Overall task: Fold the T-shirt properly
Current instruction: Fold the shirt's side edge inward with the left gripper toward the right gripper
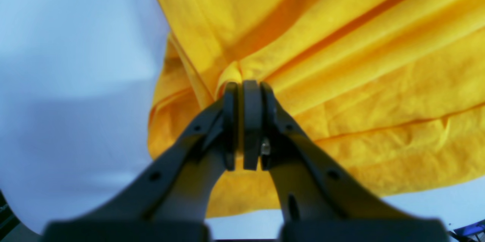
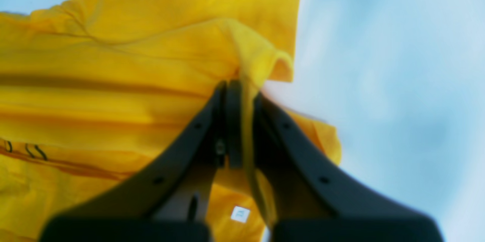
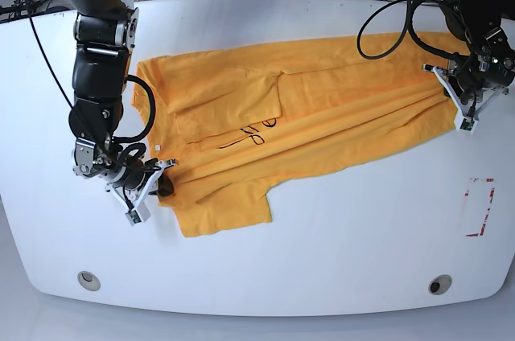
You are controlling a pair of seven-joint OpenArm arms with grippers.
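Lying: T-shirt point(image 3: 322, 108) spread across white table point(image 3: 322, 244), far half
Handling: soft, light, wrinkly
Left gripper point(image 1: 245, 83): pinching hem edge
Right gripper point(image 2: 239, 83): pinching shoulder edge, near-left

Bare white table point(image 3: 338, 236) around the spread T-shirt point(image 3: 322, 116), unobstructed.

one T-shirt point(image 3: 322, 124), two grippers, one table point(image 3: 338, 244)
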